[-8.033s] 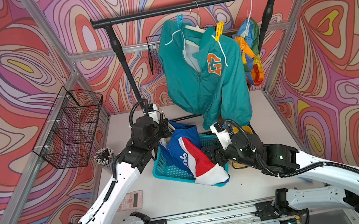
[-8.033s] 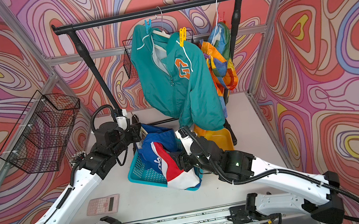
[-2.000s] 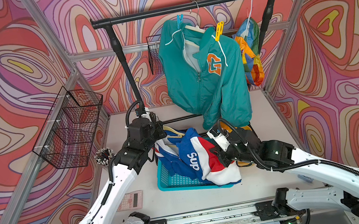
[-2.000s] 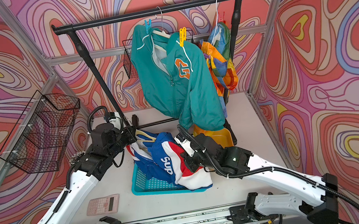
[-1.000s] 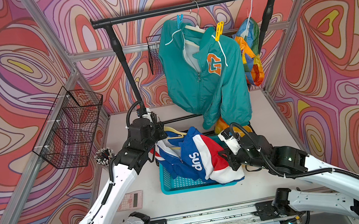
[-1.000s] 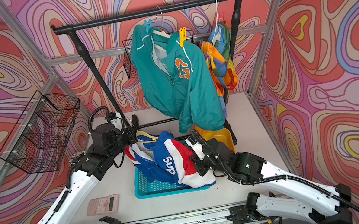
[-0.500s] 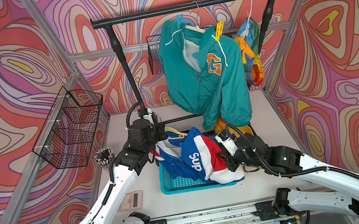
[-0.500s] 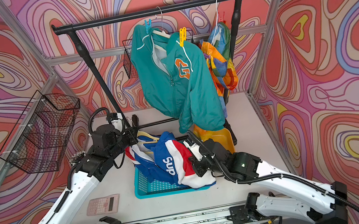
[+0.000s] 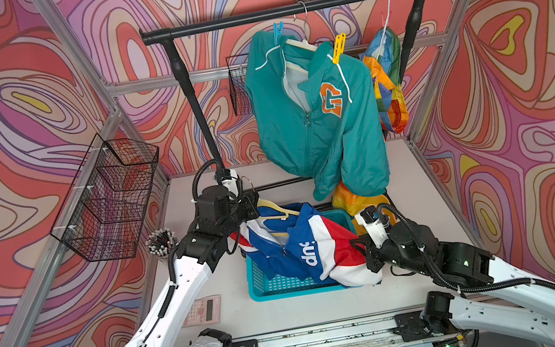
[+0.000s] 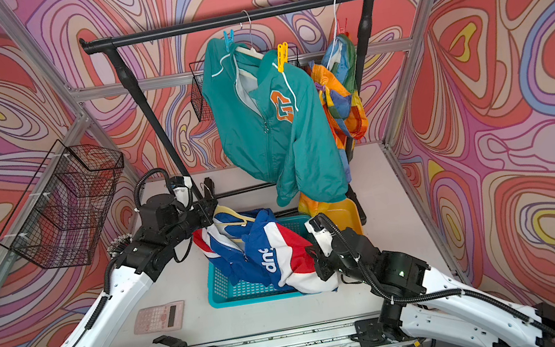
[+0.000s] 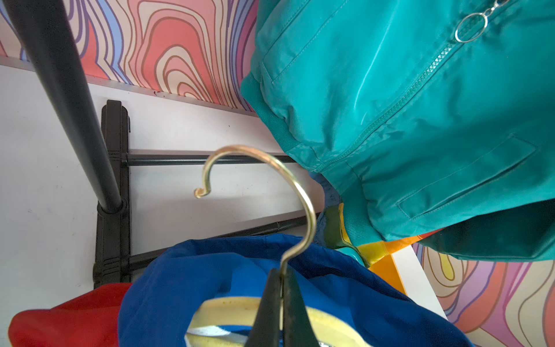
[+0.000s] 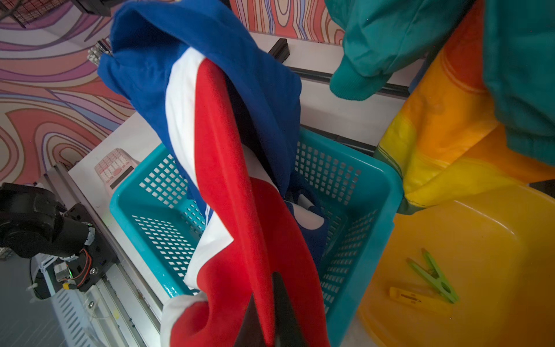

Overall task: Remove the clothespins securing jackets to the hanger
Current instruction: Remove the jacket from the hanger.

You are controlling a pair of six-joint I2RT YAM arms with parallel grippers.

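Note:
A blue jacket (image 9: pixel 303 249) with red and white panels hangs low over the teal basket (image 9: pixel 286 288). It is still draped on its pale yellow hanger (image 9: pixel 272 207). My left gripper (image 11: pixel 282 279) is shut on the stem of the hanger's gold hook (image 11: pixel 288 171). My right gripper (image 12: pixel 268 288) is shut on the jacket's red panel (image 12: pixel 228 168) at the basket's right end. On the rail a teal jacket (image 9: pixel 320 118) is pinned by a blue clothespin (image 9: pixel 278 31) and a yellow clothespin (image 9: pixel 338 45). A rainbow jacket (image 9: pixel 386 81) hangs beside it. A green clothespin (image 12: pixel 432 275) and a yellow one (image 12: pixel 417 299) lie in the yellow tub (image 12: pixel 465 240).
The black rack pole (image 9: pixel 195 104) and its foot bars stand just behind my left gripper. A wire basket (image 9: pixel 110 197) hangs on the left wall. A pen cup (image 9: pixel 160 238) and a pink calculator (image 9: pixel 203 310) sit at the table's left.
My right gripper has shut on the jacket's red panel and drawn slightly to the right and toward the front. The left arm holds the hanger hook as before.

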